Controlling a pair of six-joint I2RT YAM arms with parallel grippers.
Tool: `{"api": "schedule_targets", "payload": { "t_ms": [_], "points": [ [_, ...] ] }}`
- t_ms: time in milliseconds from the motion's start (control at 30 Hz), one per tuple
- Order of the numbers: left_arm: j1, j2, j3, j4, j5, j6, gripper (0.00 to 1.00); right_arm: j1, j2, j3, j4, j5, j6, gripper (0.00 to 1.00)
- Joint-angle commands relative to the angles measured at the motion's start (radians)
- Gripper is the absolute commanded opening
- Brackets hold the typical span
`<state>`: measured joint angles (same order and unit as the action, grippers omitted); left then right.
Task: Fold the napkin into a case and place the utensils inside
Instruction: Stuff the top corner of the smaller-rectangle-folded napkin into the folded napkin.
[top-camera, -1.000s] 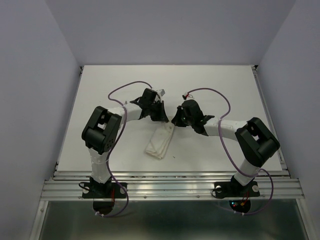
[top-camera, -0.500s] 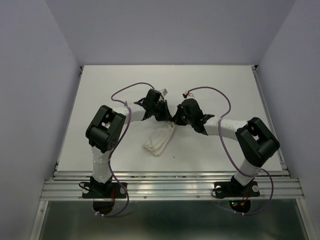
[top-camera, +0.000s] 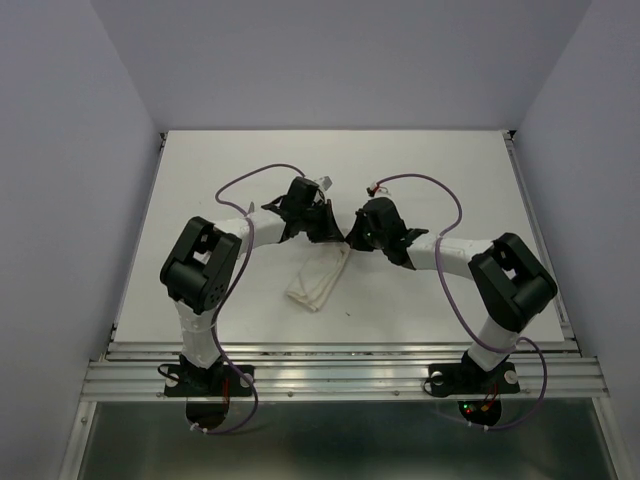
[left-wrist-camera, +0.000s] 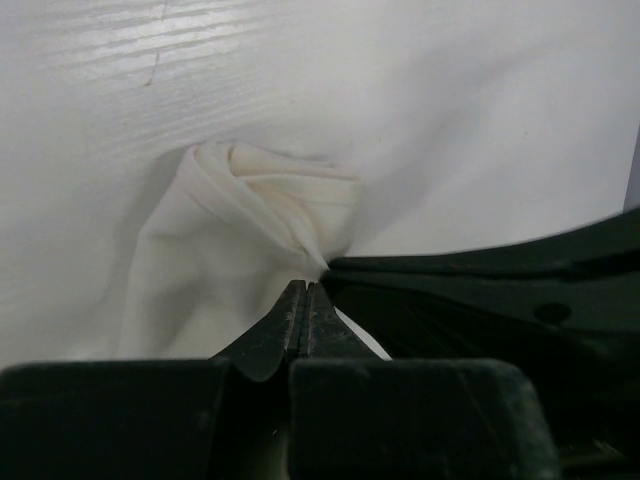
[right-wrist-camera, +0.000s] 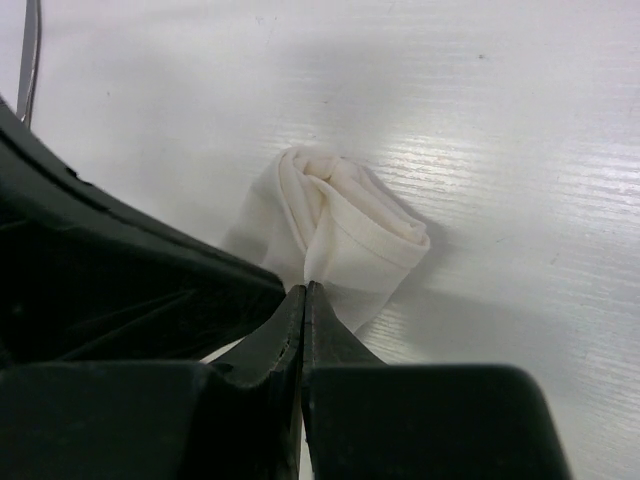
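The napkin is folded into a narrow white strip, running from the middle of the table toward the near left. Its far end is gathered between the two grippers. My left gripper is shut on that end; in the left wrist view the cloth bunches just past the closed tips. My right gripper is shut on the same end from the other side, with the rolled cloth beyond its tips. A slim silvery piece, perhaps a utensil, shows at the right wrist view's upper left.
The two grippers are almost touching; each one's black body fills a side of the other's wrist view. Purple cables loop above both arms. Grey walls close in the table on three sides.
The napkin's far end has been gathered and pulled up between the grippers, so the strip looks shorter and more bunched. The left arm shifted slightly right, then back.
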<state>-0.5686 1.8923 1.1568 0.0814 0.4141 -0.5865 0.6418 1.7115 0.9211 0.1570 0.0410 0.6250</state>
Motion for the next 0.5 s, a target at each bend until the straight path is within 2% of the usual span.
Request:
{"api": "schedule_targets", "payload": {
  "t_ms": [0,333,467],
  "points": [
    [-0.01,-0.108,0.03,-0.077,0.068,0.082,0.0,-0.004,-0.023,0.007,0.03,0.0,0.002,0.01],
    [-0.008,-0.096,0.052,-0.235,-0.034,0.181,0.0,-0.004,-0.026,0.01,0.03,-0.006,0.002,0.01],
    [-0.01,-0.082,0.04,-0.223,-0.037,0.182,0.0,-0.004,-0.026,0.012,0.032,-0.006,-0.001,0.01]
  ]
}}
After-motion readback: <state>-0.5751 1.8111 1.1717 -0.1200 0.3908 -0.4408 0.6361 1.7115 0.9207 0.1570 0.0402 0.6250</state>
